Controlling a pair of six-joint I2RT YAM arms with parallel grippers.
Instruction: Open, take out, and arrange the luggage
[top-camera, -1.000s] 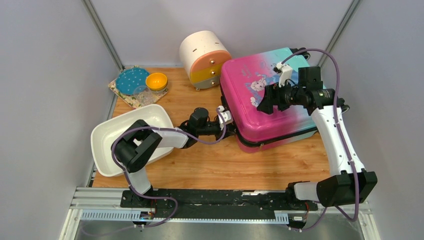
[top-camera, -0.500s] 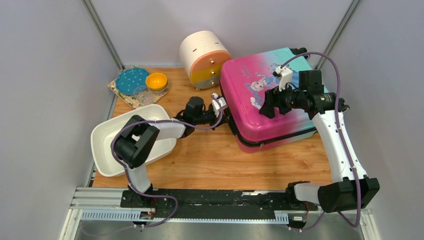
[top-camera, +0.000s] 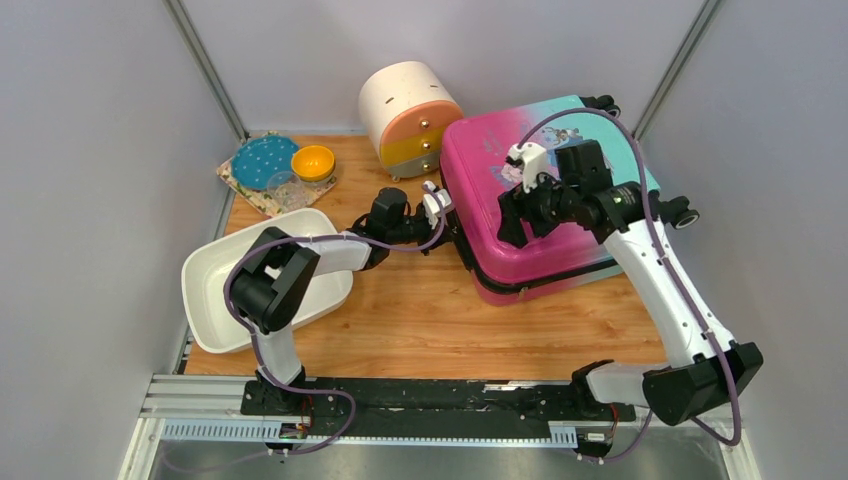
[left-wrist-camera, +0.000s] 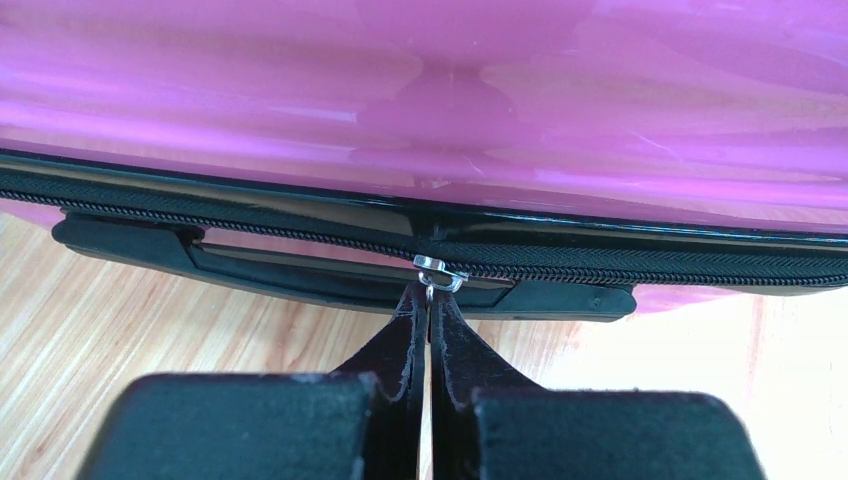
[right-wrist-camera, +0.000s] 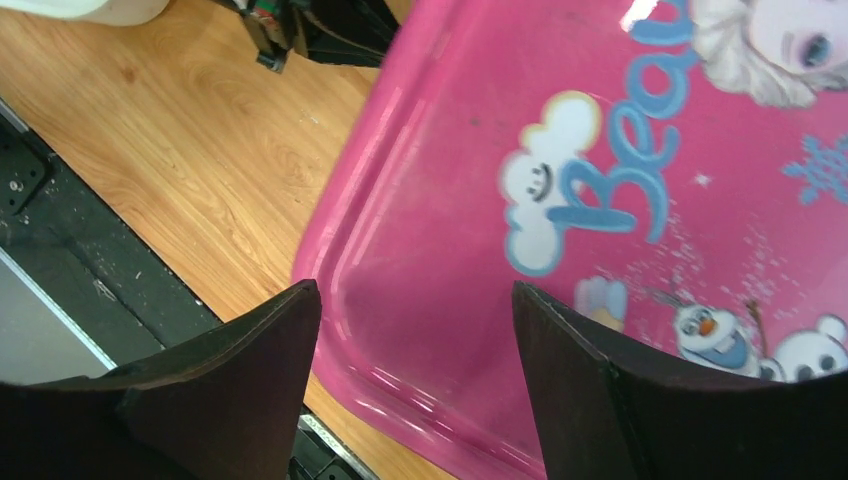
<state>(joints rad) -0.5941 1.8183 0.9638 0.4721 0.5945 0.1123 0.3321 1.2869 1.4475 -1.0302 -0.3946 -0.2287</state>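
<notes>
A light wooden table (top-camera: 430, 320) carries the large hard-shell suitcase, pink fading to teal with a cartoon princess print (top-camera: 540, 255), which lies flat and closed on the right rear part with its printed face up. Its long axis runs roughly left to right and slightly away. The pink end faces the left arm and the black-wheeled teal end points at the right wall, close to it. Bare wood lies open in front of the suitcase and between it and the white plastic basin (top-camera: 215, 290) at the near left. The round cream drawer cabinet (top-camera: 400, 100) stands just beside the suitcase's far-left corner. The right gripper (right-wrist-camera: 415, 300) is spread wide above the pink lid near its left front corner, holding nothing; whether its tips touch the shell cannot be told. The left gripper (left-wrist-camera: 430, 300) is at the suitcase's left end, just above the black side handle (left-wrist-camera: 330, 275). Its fingers are pressed together, pinching the small silver zipper pull (left-wrist-camera: 438, 270) on the black zipper (left-wrist-camera: 650, 275).
</notes>
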